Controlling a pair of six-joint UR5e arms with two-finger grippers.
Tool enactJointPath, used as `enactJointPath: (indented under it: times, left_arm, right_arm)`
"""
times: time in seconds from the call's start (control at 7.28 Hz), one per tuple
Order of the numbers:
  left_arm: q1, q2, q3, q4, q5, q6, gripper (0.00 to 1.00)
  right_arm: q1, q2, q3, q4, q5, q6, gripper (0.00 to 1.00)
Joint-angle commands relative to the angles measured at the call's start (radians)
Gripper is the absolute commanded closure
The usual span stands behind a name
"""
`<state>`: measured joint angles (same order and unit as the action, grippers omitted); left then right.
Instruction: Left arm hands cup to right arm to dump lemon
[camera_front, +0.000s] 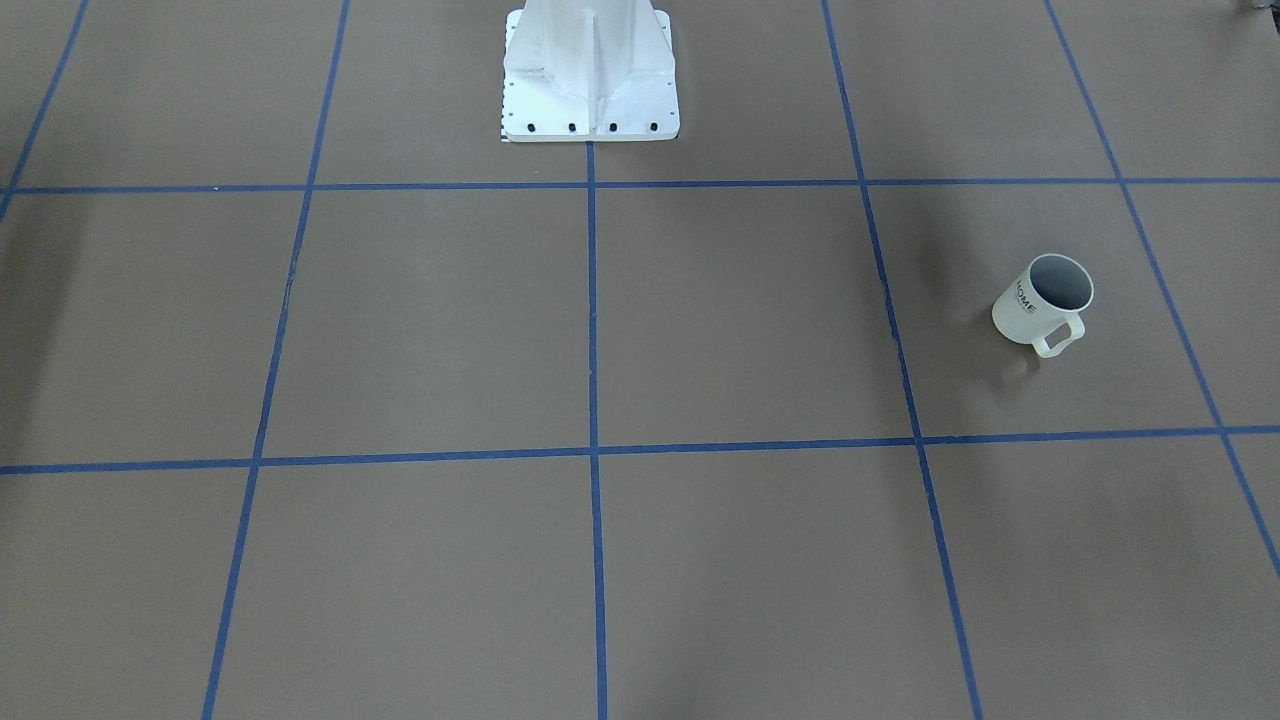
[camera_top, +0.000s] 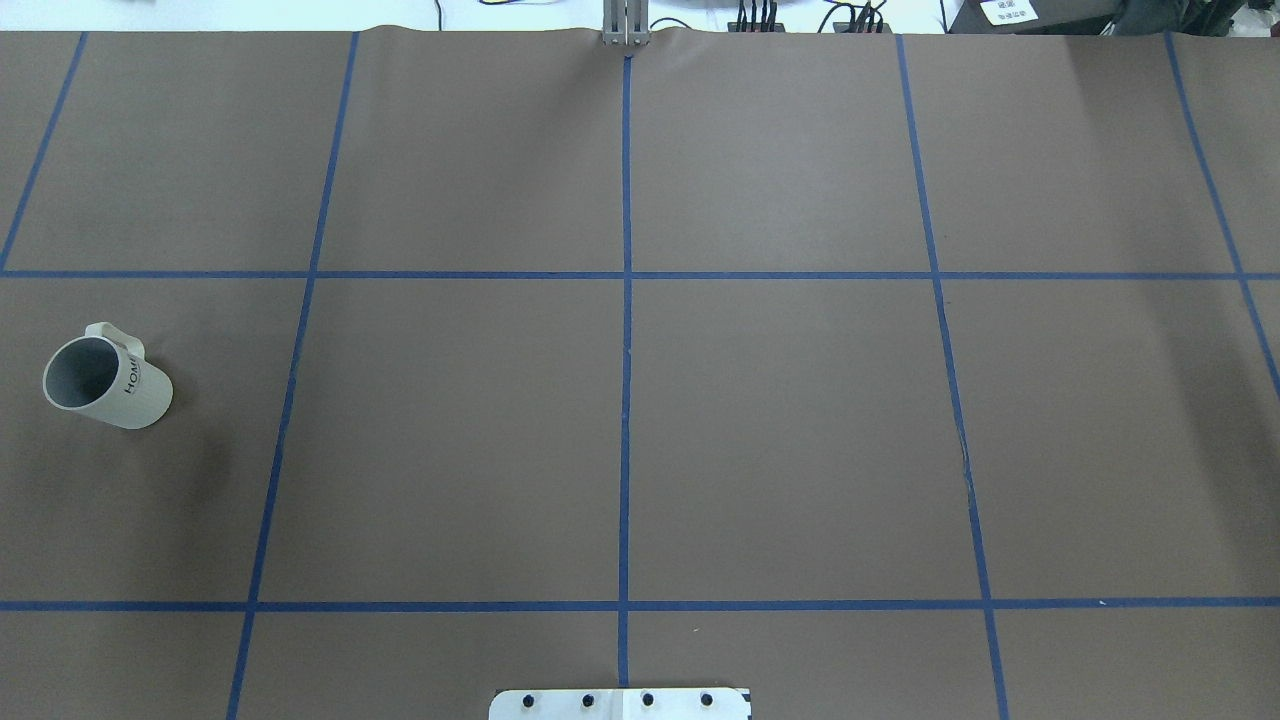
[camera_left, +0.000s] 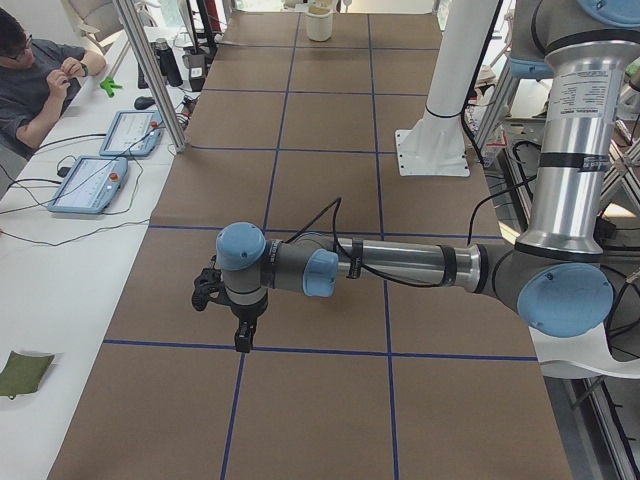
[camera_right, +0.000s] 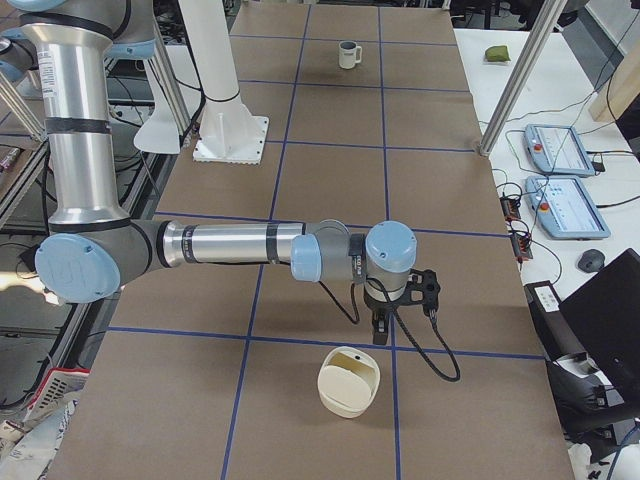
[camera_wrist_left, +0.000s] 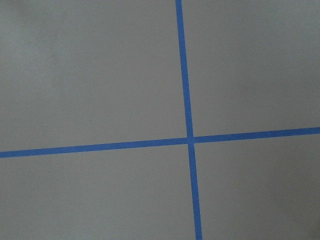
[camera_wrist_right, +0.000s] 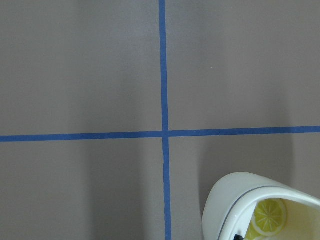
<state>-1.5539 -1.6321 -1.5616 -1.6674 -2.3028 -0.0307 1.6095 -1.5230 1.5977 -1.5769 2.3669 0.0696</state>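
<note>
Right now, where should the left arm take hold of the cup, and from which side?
Grip the cup by the rim on the robot's side, from straight above, jaws astride the wall. It stands upright, mouth open, and its handle points away from the robot, so that wall is bare; the handle likely stays free for the hand-over.

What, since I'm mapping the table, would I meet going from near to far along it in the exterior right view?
Cream container → right gripper → white pedestal base → cup.
</note>
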Motion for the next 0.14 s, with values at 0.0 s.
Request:
enactJointPath:
  times: [0.0]
  left_arm:
    - [0.000, 0.000, 0.000, 0.000, -0.001, 0.000, 0.00]
  right_arm:
    - [0.001, 0.001, 0.001, 0.002, 0.000, -0.001, 0.00]
